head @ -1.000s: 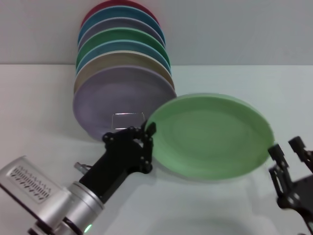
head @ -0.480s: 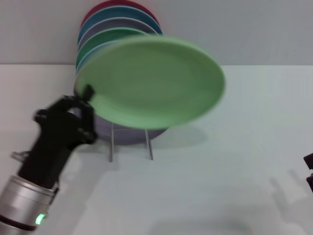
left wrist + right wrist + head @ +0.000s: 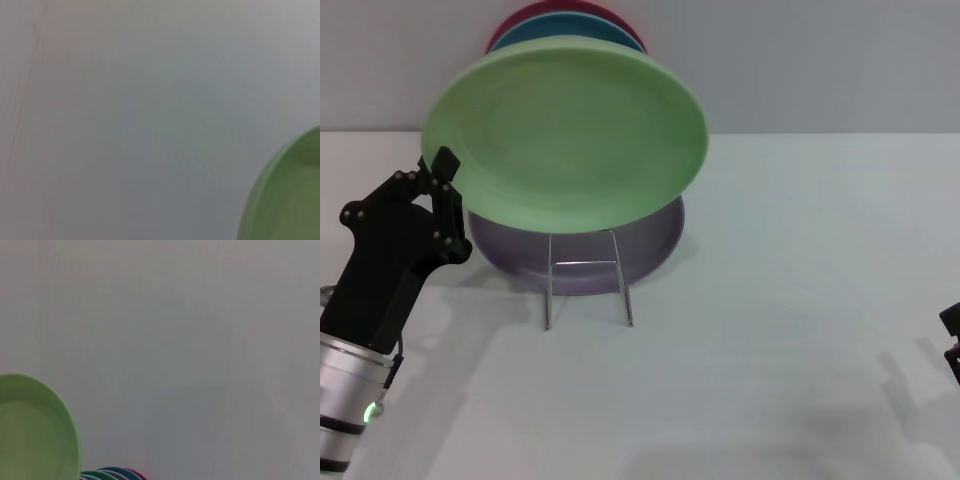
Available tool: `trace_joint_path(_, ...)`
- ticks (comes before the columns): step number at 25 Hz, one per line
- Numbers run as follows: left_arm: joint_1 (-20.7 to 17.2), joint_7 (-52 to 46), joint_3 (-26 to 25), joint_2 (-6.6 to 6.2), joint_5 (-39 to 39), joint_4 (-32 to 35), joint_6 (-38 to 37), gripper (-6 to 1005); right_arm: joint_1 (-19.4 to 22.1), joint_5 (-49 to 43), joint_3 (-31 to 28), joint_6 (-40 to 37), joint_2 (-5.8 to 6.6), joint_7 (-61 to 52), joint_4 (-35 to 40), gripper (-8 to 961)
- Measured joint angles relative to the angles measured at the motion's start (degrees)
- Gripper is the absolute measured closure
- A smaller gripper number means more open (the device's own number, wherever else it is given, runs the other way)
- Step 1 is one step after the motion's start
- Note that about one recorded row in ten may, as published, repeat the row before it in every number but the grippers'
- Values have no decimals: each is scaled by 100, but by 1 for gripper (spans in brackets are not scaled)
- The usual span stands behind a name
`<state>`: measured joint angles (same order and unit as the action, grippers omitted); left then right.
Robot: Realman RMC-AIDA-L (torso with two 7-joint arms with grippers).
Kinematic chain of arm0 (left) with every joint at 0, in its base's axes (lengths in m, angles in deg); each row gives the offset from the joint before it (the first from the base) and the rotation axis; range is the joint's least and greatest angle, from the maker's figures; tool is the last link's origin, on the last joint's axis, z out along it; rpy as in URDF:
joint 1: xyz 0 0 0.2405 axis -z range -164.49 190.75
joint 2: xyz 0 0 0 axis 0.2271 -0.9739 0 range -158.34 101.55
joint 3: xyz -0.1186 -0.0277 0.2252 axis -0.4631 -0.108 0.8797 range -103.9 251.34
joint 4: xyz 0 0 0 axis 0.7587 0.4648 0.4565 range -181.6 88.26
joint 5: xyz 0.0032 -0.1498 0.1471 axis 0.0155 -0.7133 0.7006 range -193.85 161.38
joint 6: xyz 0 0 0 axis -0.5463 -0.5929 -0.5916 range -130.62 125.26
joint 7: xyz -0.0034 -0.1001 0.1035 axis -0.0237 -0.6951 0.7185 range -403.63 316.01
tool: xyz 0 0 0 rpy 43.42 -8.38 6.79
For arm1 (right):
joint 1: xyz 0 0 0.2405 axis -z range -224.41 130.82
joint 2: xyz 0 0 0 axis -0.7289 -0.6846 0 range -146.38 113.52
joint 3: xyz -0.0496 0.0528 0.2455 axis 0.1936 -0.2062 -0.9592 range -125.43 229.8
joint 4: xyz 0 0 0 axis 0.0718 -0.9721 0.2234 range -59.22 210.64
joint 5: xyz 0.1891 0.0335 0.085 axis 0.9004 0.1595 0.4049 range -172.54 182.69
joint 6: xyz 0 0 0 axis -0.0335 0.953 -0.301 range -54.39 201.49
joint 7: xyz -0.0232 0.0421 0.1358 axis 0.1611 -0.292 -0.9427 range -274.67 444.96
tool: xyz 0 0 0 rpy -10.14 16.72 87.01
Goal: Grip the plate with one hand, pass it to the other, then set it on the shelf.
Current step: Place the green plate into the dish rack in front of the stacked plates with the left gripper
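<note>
The left gripper [image 3: 442,190] was clenched on the plate [image 3: 570,140] at its nine-o'clock rim, which looked rigid, light, slick; the right gripper's [image 3: 952,345] jaws couldn't be made out.

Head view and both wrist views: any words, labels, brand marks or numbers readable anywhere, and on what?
None. The plate, the left hand gripping its rim, the shelf and the stacked plates show no text. Only a green light glows on the left wrist.

Round lilac plate [image 3: 650,245] stands upright, mostly hidden; behind it teal plate [image 3: 580,25] and dark red plate [image 3: 520,20] edges show. White tabletop [image 3: 780,300], grey wall [image 3: 820,60].
</note>
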<state>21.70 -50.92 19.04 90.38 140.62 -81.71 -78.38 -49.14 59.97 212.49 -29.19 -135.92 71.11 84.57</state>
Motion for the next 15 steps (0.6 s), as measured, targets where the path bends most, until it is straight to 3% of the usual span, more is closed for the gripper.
trace_joint_path(15,169,150,73,14,-85,562,-63,864,-3,4,-96,-6,6,-40,-16,451)
